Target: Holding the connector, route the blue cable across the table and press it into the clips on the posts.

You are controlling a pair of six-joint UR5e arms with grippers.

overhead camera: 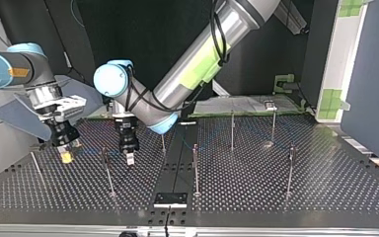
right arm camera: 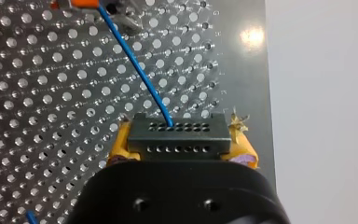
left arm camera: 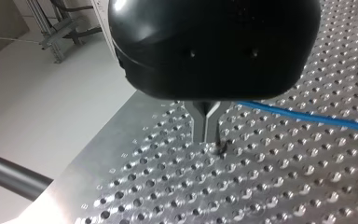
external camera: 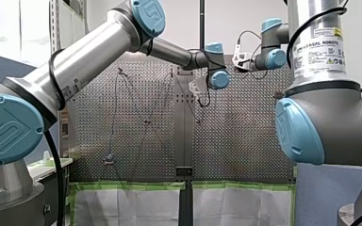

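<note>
My right gripper (right arm camera: 179,145) is shut on a black connector (right arm camera: 177,128), which sits between its yellow pads (right arm camera: 121,144). A blue cable (right arm camera: 135,60) runs from the connector over the perforated table (right arm camera: 37,93) to an orange piece (right arm camera: 74,3) ahead. In the top view my right gripper (overhead camera: 66,155) hangs low at the left, and my left gripper (overhead camera: 130,158) stands close beside it. My left gripper (left arm camera: 208,137) is shut, its metal fingertips down at the plate with nothing visible between them. The blue cable (left arm camera: 307,116) lies on the table just beside it.
Several thin upright posts stand on the table, among them one (overhead camera: 107,170) next to my left gripper, one (overhead camera: 195,170) at the middle and one (overhead camera: 289,170) at the top view's right. A black plate (overhead camera: 170,199) lies at the near edge. A grey rod (left arm camera: 9,175) crosses beside my left gripper.
</note>
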